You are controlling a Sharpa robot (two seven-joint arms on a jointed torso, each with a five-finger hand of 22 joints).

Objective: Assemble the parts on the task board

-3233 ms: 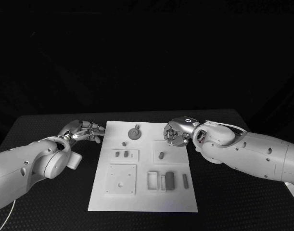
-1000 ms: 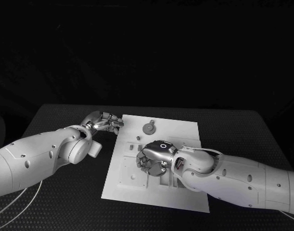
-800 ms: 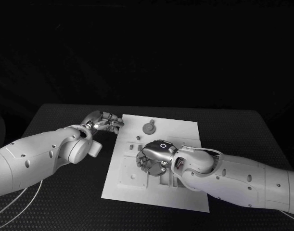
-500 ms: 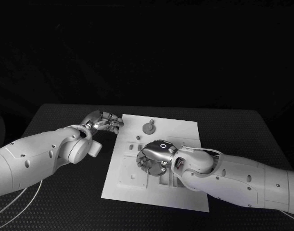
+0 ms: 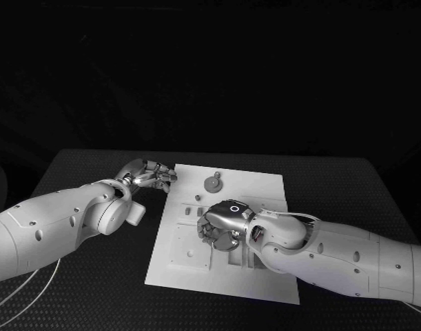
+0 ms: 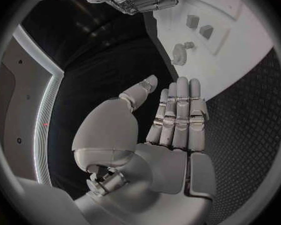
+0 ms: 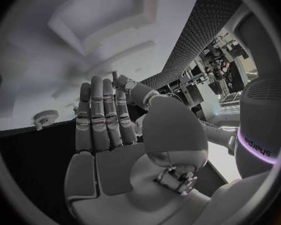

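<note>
The right hand (image 5: 222,227) and its arm cover the middle and 4 o'clock part of the task board (image 5: 255,185), blocking any pass there. The left hand (image 5: 149,172) sits just off the board's 10 o'clock corner, fingers (image 6: 178,116) straight, holding nothing. A round gear part (image 5: 212,183) stands near 12 o'clock. Bare board lies along the 1 to 2 o'clock side, and bare table (image 5: 344,186) beyond it
</note>
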